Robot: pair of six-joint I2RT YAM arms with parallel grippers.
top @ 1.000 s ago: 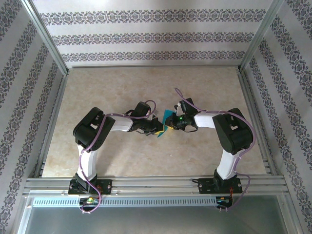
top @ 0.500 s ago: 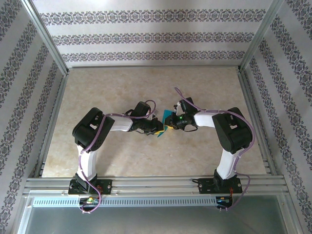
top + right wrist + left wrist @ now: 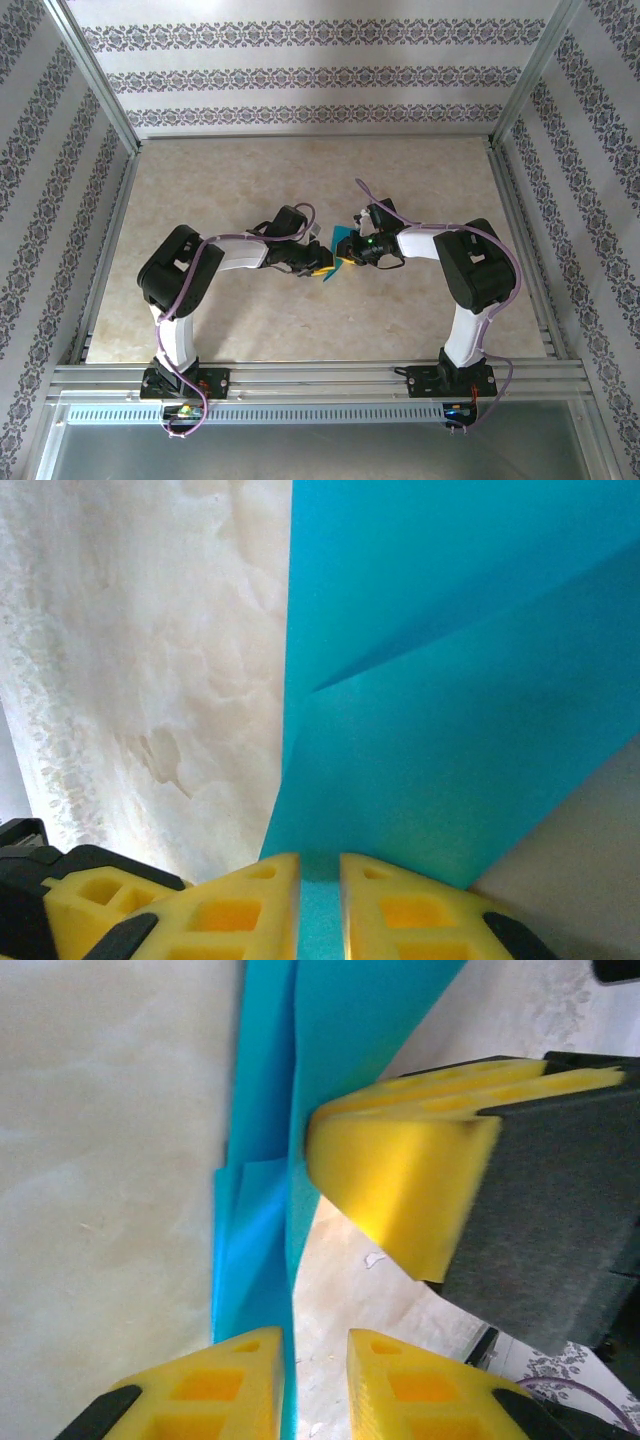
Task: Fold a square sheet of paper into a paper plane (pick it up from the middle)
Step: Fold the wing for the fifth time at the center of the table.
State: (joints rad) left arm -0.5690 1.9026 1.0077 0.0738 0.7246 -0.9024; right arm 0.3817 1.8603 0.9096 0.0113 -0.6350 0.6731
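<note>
Nearest the camera, both arm bases are seen bolted to an aluminium rail [image 3: 320, 372]. Further in, over the middle of the beige marbled table [image 3: 230, 180], the left gripper [image 3: 322, 266] and the right gripper [image 3: 350, 256] are brought almost tip to tip, and the folded teal-blue paper [image 3: 343, 238] is caught between them. In the left wrist view the left gripper's yellow fingers are parted. The paper's edge is set against one finger and bare table shows in the gap beside the other, so the paper is released on that side. In the right wrist view the right gripper is partly open with the paper between its fingers, and a diagonal crease is visible beyond its fingertips. Farthest back, the enclosure is closed off by a patterned wallpaper wall [image 3: 320, 70].
</note>
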